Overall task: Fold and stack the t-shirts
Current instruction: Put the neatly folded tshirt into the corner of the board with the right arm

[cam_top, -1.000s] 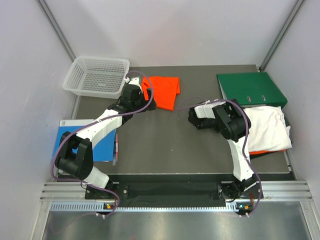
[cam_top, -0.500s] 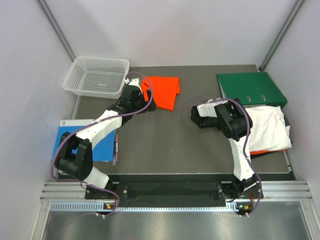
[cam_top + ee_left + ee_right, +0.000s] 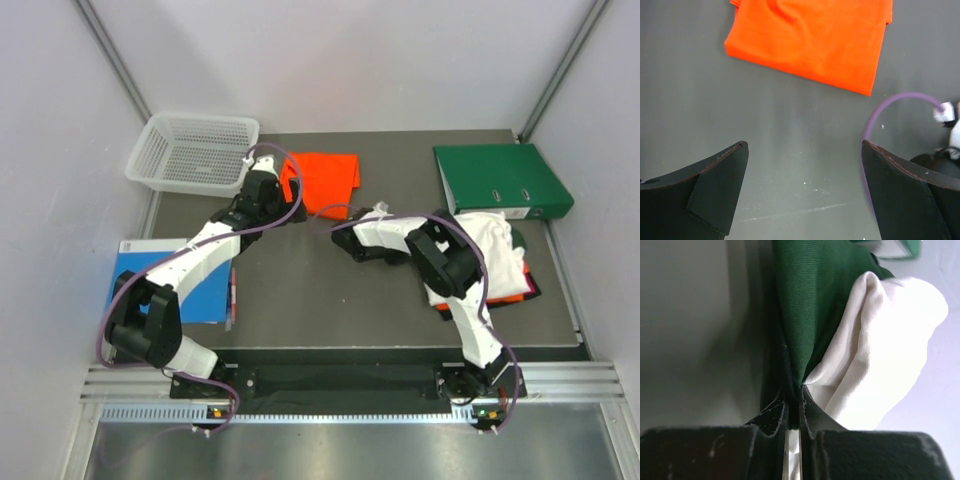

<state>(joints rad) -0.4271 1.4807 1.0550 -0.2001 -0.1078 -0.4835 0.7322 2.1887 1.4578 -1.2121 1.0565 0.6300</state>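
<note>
Leftward has slid the white cloth t-shirt [image 3: 490, 240], at table's right, pinched with dark green cloth [image 3: 805, 305] in the right gripper [image 3: 794, 390] (limp, light; grip hems). The left gripper [image 3: 804, 145] gapes wide near the folded bright orange t-shirt [image 3: 815, 40].

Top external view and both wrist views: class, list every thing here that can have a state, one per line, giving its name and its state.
left gripper: open, holding nothing.
right gripper: shut on the white t-shirt and dark green cloth.
white t-shirt: folded, on the stack.
dark green cloth: pinched, folded.
orange t-shirt at the back: folded, lying flat.
green binder: closed, lying flat.
blue book: closed, lying flat.
basket: upright.
</note>
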